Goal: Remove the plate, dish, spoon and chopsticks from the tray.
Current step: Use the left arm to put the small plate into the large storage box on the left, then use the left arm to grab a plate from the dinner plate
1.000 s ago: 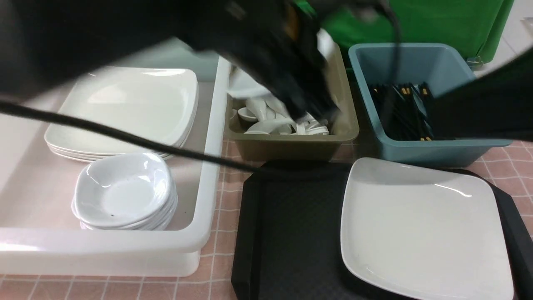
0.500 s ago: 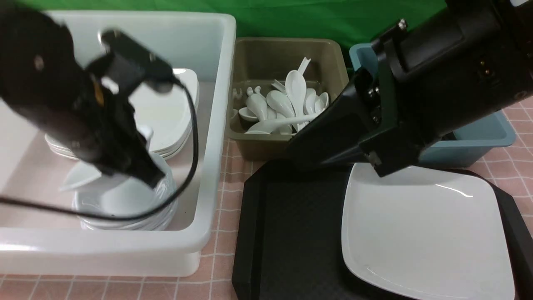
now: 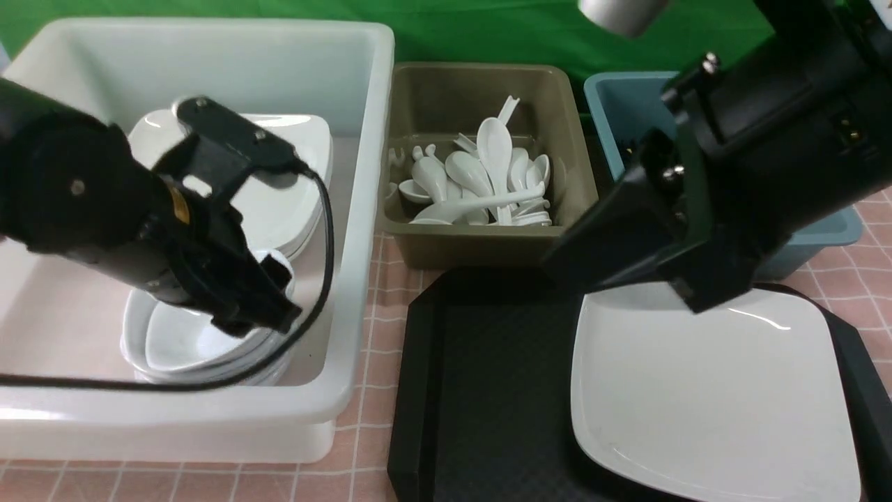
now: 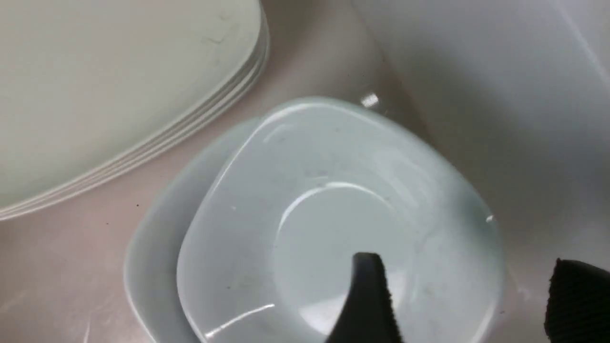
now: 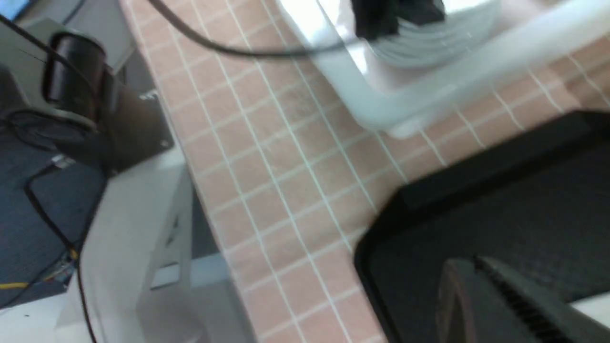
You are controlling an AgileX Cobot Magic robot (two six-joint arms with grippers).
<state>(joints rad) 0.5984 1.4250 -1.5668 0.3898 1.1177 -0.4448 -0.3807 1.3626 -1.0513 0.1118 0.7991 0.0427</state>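
Plate [image 3: 711, 390] on the tray's [image 3: 502, 390] right side, right hand high above the tray.

The plate lies flat, nearest the right hand [image 3: 620, 279], which is clenched on nothing and angled leftward; reaching the rim probably means drawing back toward the right and opening. Farther left, the left hand [image 3: 261, 296] is spread over the stacked dishes [image 4: 343, 228], holding none.
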